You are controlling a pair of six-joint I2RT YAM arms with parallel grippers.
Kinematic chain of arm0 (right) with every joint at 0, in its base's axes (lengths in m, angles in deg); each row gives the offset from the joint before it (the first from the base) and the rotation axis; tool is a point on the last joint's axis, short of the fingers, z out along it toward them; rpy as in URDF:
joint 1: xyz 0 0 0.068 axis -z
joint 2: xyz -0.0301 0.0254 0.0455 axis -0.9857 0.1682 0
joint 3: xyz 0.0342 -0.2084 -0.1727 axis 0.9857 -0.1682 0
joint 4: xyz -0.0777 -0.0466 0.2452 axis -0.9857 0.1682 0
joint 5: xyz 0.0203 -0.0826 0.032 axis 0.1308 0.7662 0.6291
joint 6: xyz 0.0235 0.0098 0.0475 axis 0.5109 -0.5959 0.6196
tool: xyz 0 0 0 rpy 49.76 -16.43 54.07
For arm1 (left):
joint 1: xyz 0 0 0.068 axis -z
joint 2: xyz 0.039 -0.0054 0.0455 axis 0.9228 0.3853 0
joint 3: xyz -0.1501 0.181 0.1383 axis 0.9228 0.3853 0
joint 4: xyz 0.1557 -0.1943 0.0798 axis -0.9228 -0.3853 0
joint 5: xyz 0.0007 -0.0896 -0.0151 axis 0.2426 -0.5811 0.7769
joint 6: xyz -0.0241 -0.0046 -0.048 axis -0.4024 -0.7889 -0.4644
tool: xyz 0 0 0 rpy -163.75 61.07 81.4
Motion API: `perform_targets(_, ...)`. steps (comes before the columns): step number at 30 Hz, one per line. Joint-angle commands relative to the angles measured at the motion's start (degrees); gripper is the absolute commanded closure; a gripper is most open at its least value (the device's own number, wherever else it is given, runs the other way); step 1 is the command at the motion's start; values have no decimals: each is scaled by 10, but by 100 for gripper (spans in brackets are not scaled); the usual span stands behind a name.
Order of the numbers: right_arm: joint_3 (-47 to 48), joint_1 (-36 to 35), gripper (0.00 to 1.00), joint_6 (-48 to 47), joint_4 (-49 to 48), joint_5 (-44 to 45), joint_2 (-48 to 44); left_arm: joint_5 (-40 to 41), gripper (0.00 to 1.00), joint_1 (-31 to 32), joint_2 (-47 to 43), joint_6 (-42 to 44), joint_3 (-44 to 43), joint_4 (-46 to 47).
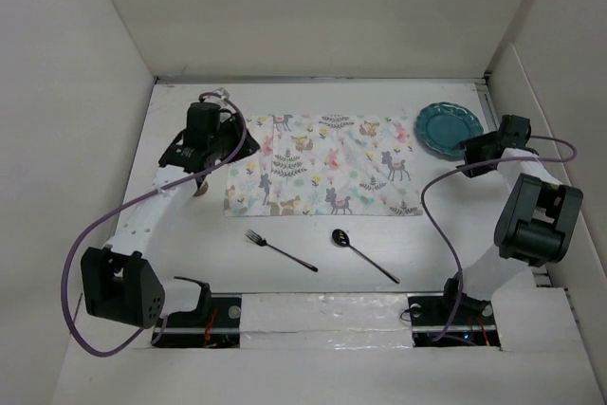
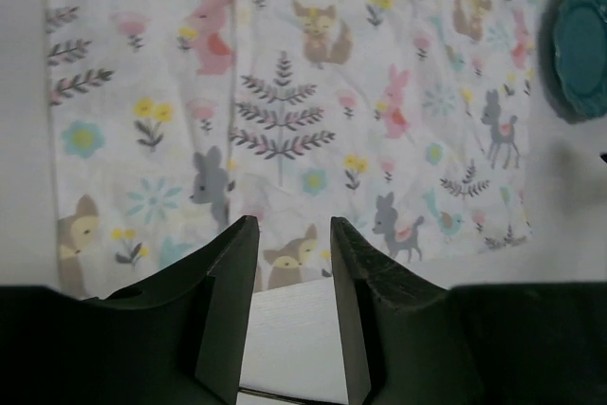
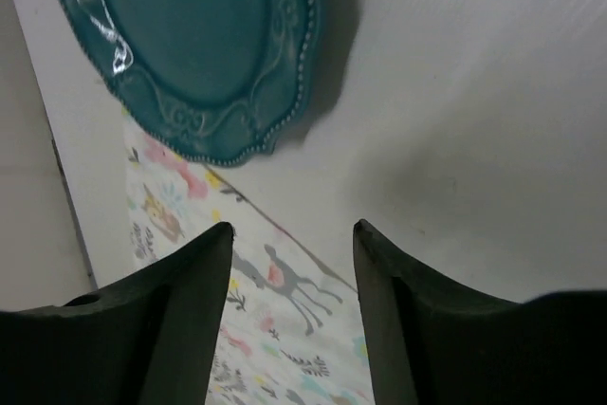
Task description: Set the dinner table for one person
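The white dinner table point(image 1: 190, 244) carries an animal-print placemat point(image 1: 322, 163) at its middle. A teal plate point(image 1: 448, 130) lies on the table beyond the mat's far right corner. A dark fork point(image 1: 280, 250) and a dark spoon point(image 1: 363, 255) lie on the table in front of the mat. My left gripper point(image 1: 207, 144) hangs above the mat's left end, open and empty point(image 2: 290, 225), with the mat point(image 2: 285, 92) below it. My right gripper point(image 1: 474, 151) is open and empty point(image 3: 293, 227) just in front of the plate point(image 3: 190, 35), over the bare table right of the mat.
White panels wall the table at the back point(image 1: 322, 16), left point(image 1: 66, 158) and right point(image 1: 560, 111). Purple cables point(image 1: 81, 244) loop beside both arms. The arm bases point(image 1: 327, 315) sit along the near edge.
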Motion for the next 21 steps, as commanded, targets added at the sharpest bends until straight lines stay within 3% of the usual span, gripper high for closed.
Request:
perform_targets(1, 37, 18, 39, 49, -41, 20, 24, -32, 65, 32, 5, 20, -24, 42)
perform_targets(13, 70, 30, 39, 179, -85, 0, 144, -78, 63, 32, 21, 31, 1, 67)
perform_targets(21, 139, 24, 49, 226, -16, 19, 190, -71, 64, 32, 34, 22, -17, 76)
